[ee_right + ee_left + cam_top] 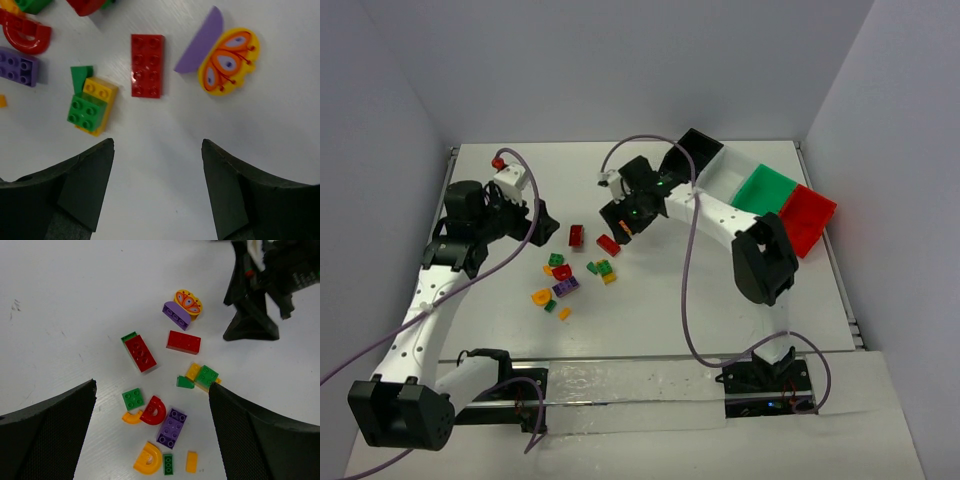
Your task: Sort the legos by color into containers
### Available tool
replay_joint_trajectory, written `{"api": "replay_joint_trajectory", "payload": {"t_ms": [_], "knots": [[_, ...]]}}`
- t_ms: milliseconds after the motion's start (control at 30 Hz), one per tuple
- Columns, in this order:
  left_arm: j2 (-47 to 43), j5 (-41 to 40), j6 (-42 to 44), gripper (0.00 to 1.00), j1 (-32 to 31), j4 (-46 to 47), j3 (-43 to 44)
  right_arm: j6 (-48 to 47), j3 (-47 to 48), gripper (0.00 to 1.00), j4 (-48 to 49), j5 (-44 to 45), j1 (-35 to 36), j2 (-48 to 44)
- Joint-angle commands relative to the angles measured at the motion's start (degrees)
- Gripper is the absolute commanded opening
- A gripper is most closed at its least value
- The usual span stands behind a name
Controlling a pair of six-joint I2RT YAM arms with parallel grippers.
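Observation:
The legos lie loose in mid-table: two red bricks (pixel 577 235) (pixel 608 244), a purple brick (pixel 566 286), an orange arch (pixel 541 296), and green pieces (pixel 604 268). In the left wrist view I see a red arch (pixel 154 410), a purple brick (pixel 172 427), a green square (pixel 133 399) and a butterfly piece (pixel 188 302). My left gripper (pixel 152 387) is open and empty above them (pixel 538 225). My right gripper (pixel 157 145) is open and empty, just short of a red brick (pixel 147 65) and the butterfly (pixel 229 61). The containers stand at the back right: black (pixel 700 148), white (pixel 728 170), green (pixel 766 190), red (pixel 807 216).
The right gripper's fingers (pixel 250 315) show in the left wrist view, close beyond the butterfly piece. Grey walls close the table on the left, back and right. Purple cables loop over both arms (pixel 690 290).

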Motion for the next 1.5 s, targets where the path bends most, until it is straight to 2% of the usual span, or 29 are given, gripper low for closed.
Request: {"api": "replay_joint_trajectory", "payload": {"t_ms": [0,467,767,900,967,1000,1067,1133,1167,1233,1333,1467], "knots": [[-1.11,1.34,-1.68,0.99,1.19,2.79,1.7,0.66,6.03,0.77,1.35,-1.65,3.01,3.46],[-0.18,2.76,-2.43,0.99,2.84,2.92,2.74,-1.01,18.76,0.76,0.23,1.76,6.06,18.57],[-0.62,2.22,-2.17,0.99,2.87,2.82,2.34,-2.49,17.03,0.76,1.62,4.5,6.07,21.44],[-0.64,2.05,-2.17,0.99,2.87,2.95,2.1,-2.99,15.19,0.65,1.88,4.44,6.08,21.11],[-0.64,2.14,-2.17,0.99,2.87,3.1,2.01,-2.98,13.94,0.5,1.96,4.5,6.1,20.32],[-0.7,2.11,-2.17,0.99,2.87,3.13,2.01,-2.88,13.75,0.48,1.96,4.45,6.16,19.71],[-0.61,1.86,-2.16,0.99,2.87,3.29,2.01,-2.53,11.64,0.26,2.06,3.72,6.1,16.93],[-0.44,1.52,-2.07,0.99,2.87,3.45,2.01,-1.92,8.78,0.18,1.93,2.08,6.07,13.67],[-0.34,1.43,-1.97,0.99,2.87,3.46,2.01,-1.72,6.89,0.11,1.68,1.46,5.97,9.93],[-0.18,1.52,-1.65,0.99,2.87,3.54,2.01,-0.8,4.03,0.03,1.01,-0.32,5.04,2.62],[0.62,1.57,-1.51,0.99,2.82,3.76,2.1,-0.49,0.7,0.0,-0.25,-0.86,1.88,-5.92],[2.64,-0.44,-2.67,0.97,2.37,5.0,1.72,-1.03,-3.97,0.0,-2.71,-0.42,-7.92,-14.09]]}}
